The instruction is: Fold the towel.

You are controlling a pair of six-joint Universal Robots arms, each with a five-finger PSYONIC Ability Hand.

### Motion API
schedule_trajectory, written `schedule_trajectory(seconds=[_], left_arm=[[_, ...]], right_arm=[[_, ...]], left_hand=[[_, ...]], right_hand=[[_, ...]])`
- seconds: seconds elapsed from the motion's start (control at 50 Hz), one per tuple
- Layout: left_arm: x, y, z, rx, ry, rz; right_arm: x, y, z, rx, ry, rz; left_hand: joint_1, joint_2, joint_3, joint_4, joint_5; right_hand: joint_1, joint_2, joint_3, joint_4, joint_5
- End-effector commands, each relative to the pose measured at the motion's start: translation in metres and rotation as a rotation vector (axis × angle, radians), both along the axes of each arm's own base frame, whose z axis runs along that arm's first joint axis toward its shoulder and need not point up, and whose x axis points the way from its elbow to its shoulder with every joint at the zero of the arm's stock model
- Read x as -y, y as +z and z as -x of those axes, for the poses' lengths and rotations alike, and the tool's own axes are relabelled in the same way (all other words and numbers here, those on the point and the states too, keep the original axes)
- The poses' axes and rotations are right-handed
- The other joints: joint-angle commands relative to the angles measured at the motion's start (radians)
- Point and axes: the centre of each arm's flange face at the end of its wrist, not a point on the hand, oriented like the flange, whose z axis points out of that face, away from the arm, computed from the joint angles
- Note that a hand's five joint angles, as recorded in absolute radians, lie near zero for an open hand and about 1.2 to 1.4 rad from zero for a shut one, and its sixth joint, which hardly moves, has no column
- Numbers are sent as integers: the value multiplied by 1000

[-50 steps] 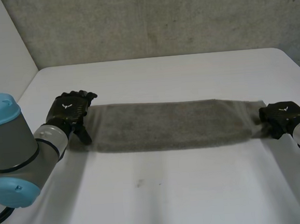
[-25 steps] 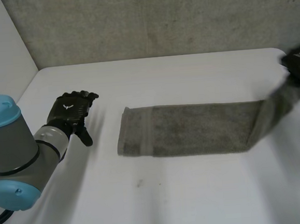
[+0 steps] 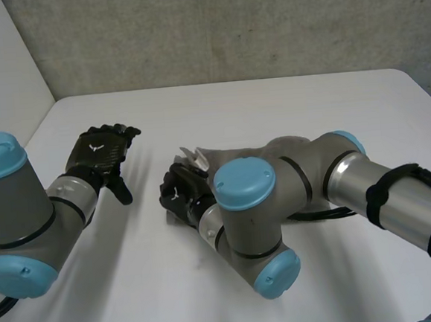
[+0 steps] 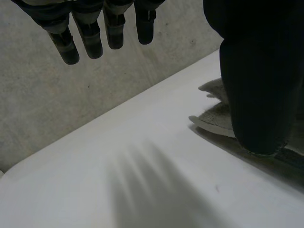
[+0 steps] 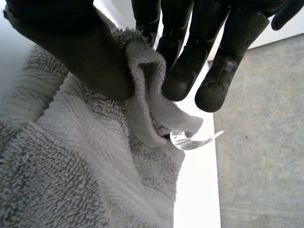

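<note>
Swung in from the far right since half a second ago: right arm [image 3: 330, 189], now bent low over the middle of the white counter [image 3: 271, 104]. Carried along with it, the grey towel [image 5: 71, 156], doubled over toward its left end; first fold probably close to laid. Right hand [image 3: 179, 194] clamped on the towel's edge, thumb against fingers. Left hand [image 3: 99, 159] spread apart, empty, hovering near the towel. Small white label [image 5: 192, 140] poking out by the fingertips.

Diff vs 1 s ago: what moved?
The right hand, pinching one end of the towel, swung up from the right side of the table and carried that end across to the towel's left end, doubling it over. Unchanged: left hand open, at the table's left.
</note>
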Motion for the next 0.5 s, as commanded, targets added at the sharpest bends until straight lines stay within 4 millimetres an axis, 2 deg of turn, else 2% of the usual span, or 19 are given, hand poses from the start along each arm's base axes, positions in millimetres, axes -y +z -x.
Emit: schedule_trajectory(seconds=[0.02, 0.04, 0.06, 0.08, 0.16, 0.2, 0.22, 0.26, 0.28, 0.32, 0.34, 0.36, 0.38, 0.42, 0.44, 0.48, 0.5], left_arm=[[8, 10, 3, -12, -1, 38], [10, 12, 4, -14, -1, 45], [10, 12, 4, -14, -1, 45], [12, 14, 5, -19, -1, 52], [14, 17, 8, -26, -5, 62], [11, 20, 17, -46, -28, 68], [11, 20, 17, -47, -28, 68], [6, 22, 28, -80, -54, 64], [6, 22, 28, -80, -54, 64], [3, 19, 37, -96, -78, 54], [3, 19, 37, -96, -78, 54], [0, 16, 44, -95, -97, 49], [0, 16, 44, -95, -98, 49], [-7, 7, 62, -89, -145, 35], [-7, 7, 62, -88, -145, 35], [-11, -5, 74, -78, -172, 15], [-11, -5, 74, -78, -172, 15]], right_arm=[[7, 20, 1, 45, -4, 21], [5, 19, 2, 39, 0, 11], [5, 19, 2, 39, 0, 11], [3, 19, 3, 34, 7, 3], [6, 25, 10, 36, -19, -4], [9, 43, 27, 74, -56, -55], [9, 43, 27, 74, -56, -55], [22, 61, 55, 164, -149, -163], [22, 61, 55, 165, -149, -163], [39, 73, 88, 276, -272, -298], [39, 73, 88, 277, -273, -299], [46, 76, 104, 327, -333, -364], [46, 76, 104, 327, -333, -365], [56, 75, 134, 403, -441, -468], [56, 74, 134, 404, -441, -468], [59, 62, 157, 413, -522, -542], [59, 62, 158, 413, -523, -543]], left_hand=[[3, 9, 8, 10, -23], [3, 9, 8, 10, -23], [3, 9, 8, 10, -23], [3, 9, 8, 10, -23], [3, 9, 8, 10, -23], [6, 12, 10, 13, -20], [6, 12, 10, 13, -20], [6, 12, 10, 13, -20], [6, 12, 10, 13, -20], [12, 18, 16, 18, -14], [12, 18, 16, 19, -14], [15, 21, 19, 21, -12], [15, 21, 19, 21, -12], [27, 32, 31, 33, 0], [27, 32, 31, 33, 0], [30, 35, 34, 36, 3], [30, 35, 34, 36, 3]], right_hand=[[-162, -160, -172, -177, -170], [-813, -810, -822, -827, -821], [-819, -817, -829, -834, -827], [-1150, -1147, -1159, -1164, -1157], [-1150, -1147, -1159, -1164, -1157], [-1150, -1147, -1159, -1164, -1157], [-1150, -1147, -1159, -1164, -1157], [-1150, -1147, -1159, -1164, -1157], [-1150, -1147, -1159, -1164, -1157], [-1150, -1147, -1159, -1164, -1157], [-1150, -1147, -1159, -1164, -1157], [-1150, -1147, -1159, -1164, -1157], [-1150, -1147, -1159, -1164, -1157], [-1150, -1147, -1159, -1164, -1157], [-1150, -1147, -1159, -1164, -1157], [-1150, -1147, -1159, -1164, -1157], [-1150, -1147, -1159, -1164, -1157]])
